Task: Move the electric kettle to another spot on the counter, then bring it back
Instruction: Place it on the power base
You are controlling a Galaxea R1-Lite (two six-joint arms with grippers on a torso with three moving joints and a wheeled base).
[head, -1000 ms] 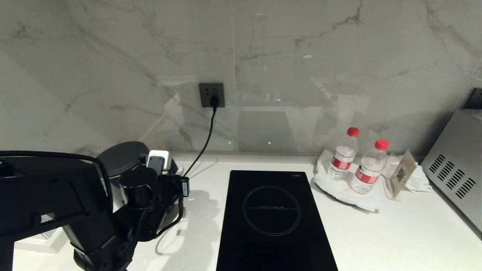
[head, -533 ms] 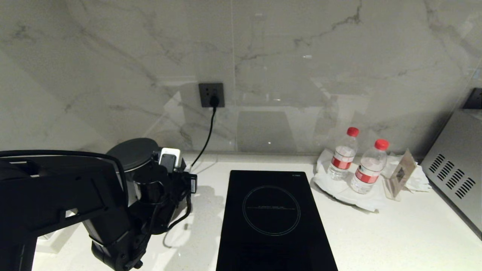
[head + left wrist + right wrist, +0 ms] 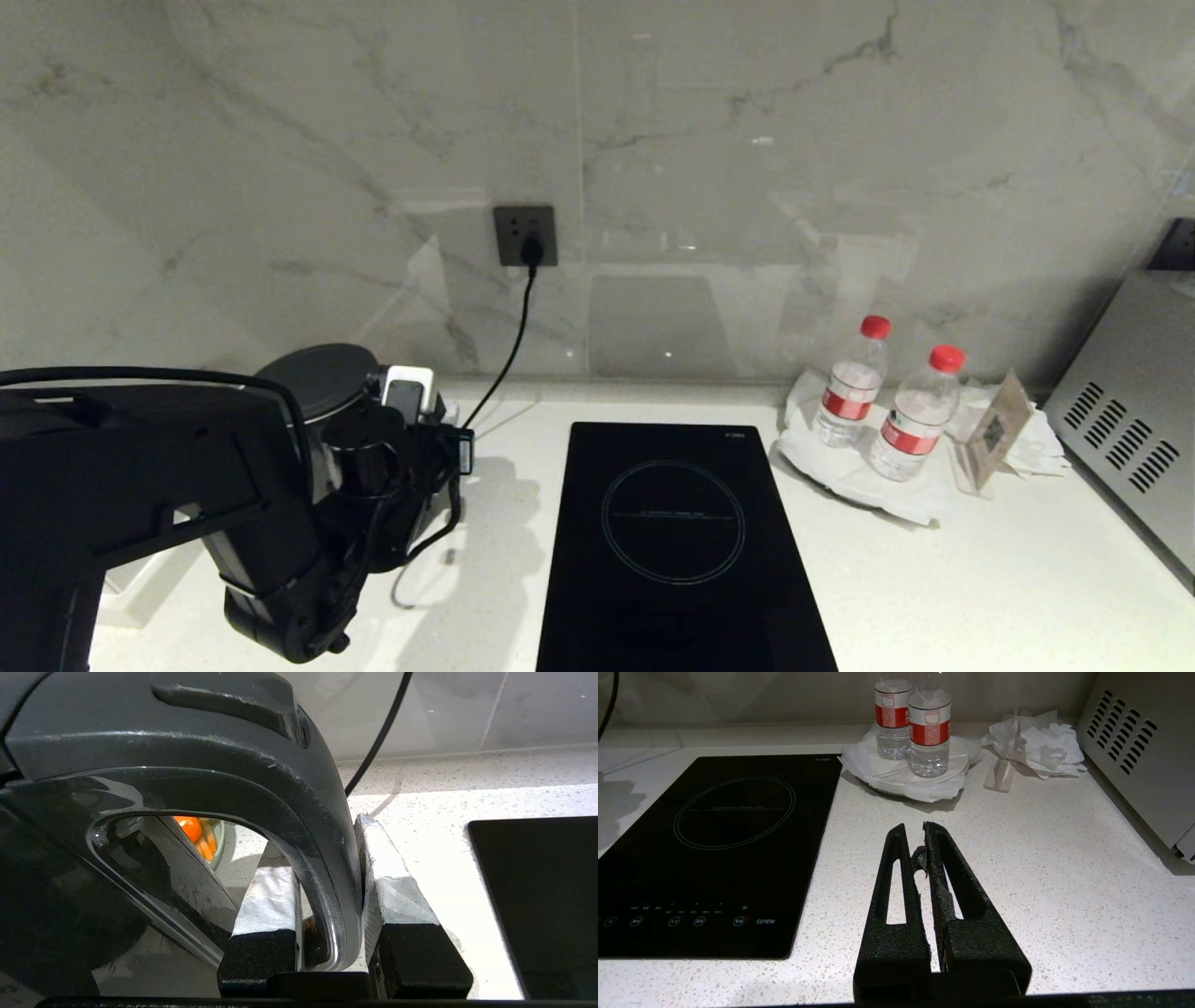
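Left of the induction hob [image 3: 677, 551], left gripper [image 3: 327, 900] clamps the electric kettle [image 3: 322, 397] by its loop handle [image 3: 299, 826], over the counter [image 3: 980, 579]. Right gripper [image 3: 917, 847] closed, empty, above counter.

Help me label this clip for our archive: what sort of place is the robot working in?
Most likely a small kitchen or kitchenette. A black induction hob is set into a white speckled counter, an electric kettle stands by a wall socket, and two water bottles sit on a plate.
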